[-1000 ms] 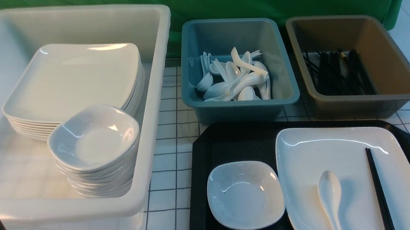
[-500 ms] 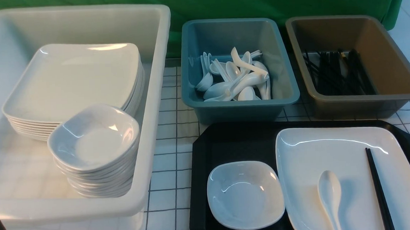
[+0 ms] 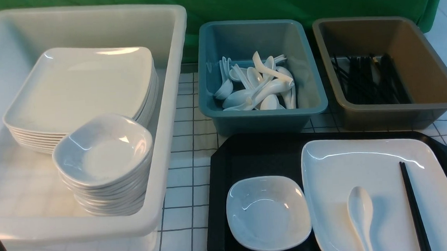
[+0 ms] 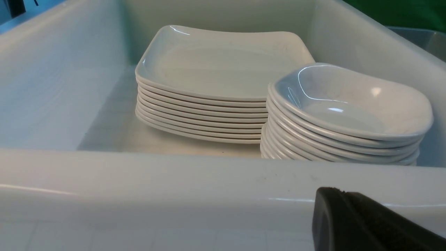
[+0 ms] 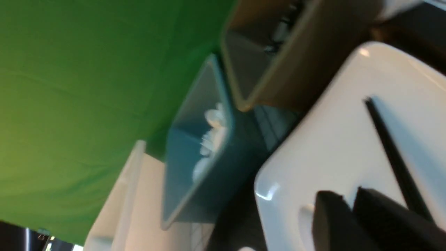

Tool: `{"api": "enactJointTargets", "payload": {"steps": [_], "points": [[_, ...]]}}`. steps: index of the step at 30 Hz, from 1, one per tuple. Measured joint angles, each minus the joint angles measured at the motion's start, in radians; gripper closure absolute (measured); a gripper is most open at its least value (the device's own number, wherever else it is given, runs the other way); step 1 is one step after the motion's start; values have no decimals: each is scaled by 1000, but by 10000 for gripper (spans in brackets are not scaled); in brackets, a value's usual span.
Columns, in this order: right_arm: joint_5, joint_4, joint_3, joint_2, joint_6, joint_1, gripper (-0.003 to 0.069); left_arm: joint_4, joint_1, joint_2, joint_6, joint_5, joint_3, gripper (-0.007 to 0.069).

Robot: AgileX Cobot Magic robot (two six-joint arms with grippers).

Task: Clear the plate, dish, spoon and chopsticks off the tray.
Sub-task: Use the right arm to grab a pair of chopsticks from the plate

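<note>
Black tray [image 3: 256, 158] loaded: dish [image 3: 268, 212] beside plate [image 3: 365, 163]; spoon [image 3: 360, 210], chopsticks [image 3: 413, 207] on plate. Nothing cleared. Left end effector [image 4: 348, 216] clenched, outside tub [image 3: 170, 105] rim. Right end effector [image 5: 350, 205] over plate beside chopsticks, jaws near together, cannot tell if clenched. Next likely: straddle chopsticks. Open room above plate; brown bin [image 3: 393, 109] just beyond tray.
</note>
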Motion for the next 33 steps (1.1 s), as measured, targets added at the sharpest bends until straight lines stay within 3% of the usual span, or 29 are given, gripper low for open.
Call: {"api": "enactJointTargets", "payload": {"steps": [1,3,5,8,10,13,16,21,24,33], "points": [[-3,0,-40,10,-73,19,613,0,0,0,0,0,0,603],[15,0,-99,46,-162,37,627,0,0,0,0,0,0,603],[168,0,-238,146,-347,63,629,0,0,0,0,0,0,603],[434,0,-392,324,-510,72,629,0,0,0,0,0,0,603],[608,0,-463,448,-565,72,629,0,0,0,0,0,0,603],[735,0,-515,651,-594,72,622,0,0,0,0,0,0,603],[746,-2,-525,858,-632,72,557,0,0,0,0,0,0,603],[712,-5,-593,1146,-703,72,318,0,0,0,0,0,0,603],[665,-29,-646,1268,-714,72,236,0,0,0,0,0,0,603],[620,-157,-791,1576,-670,72,204,0,0,0,0,0,0,603]]}}
